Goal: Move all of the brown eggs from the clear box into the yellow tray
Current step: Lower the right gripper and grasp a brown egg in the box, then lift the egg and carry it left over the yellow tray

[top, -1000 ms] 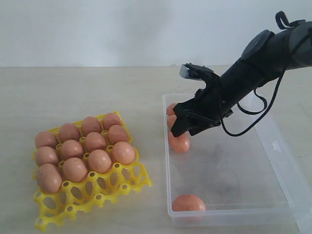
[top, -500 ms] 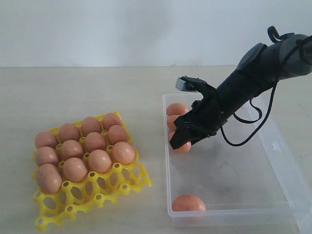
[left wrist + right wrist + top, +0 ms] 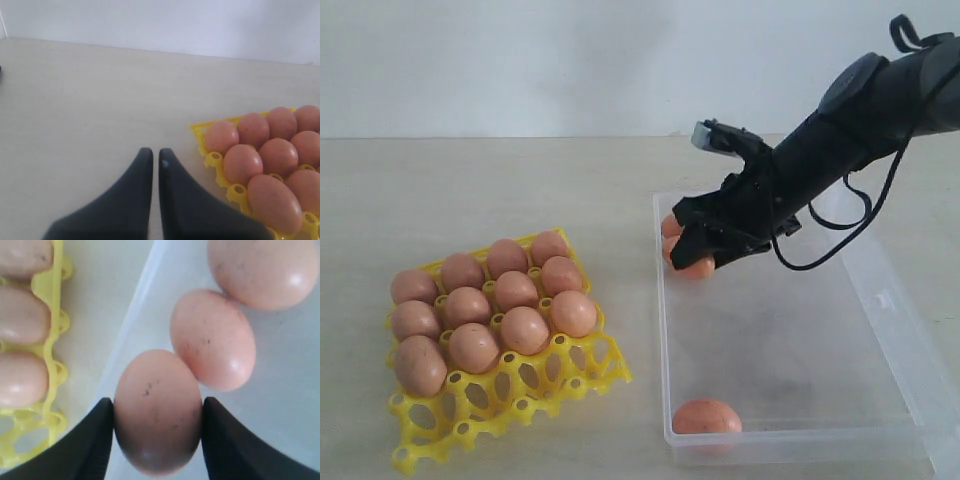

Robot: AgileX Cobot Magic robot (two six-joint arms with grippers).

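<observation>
Tabletop (image 3: 520,180), eggs (image 3: 515,290) in yellow tray (image 3: 570,375), right jaws gripping egg (image 3: 157,410) in clear box (image 3: 800,440), left jaws closed

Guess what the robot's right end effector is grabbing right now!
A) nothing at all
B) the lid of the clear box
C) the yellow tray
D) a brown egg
D: in the right wrist view, the two dark fingers of the right end effector press on either side of a brown egg, over the clear box.
</observation>
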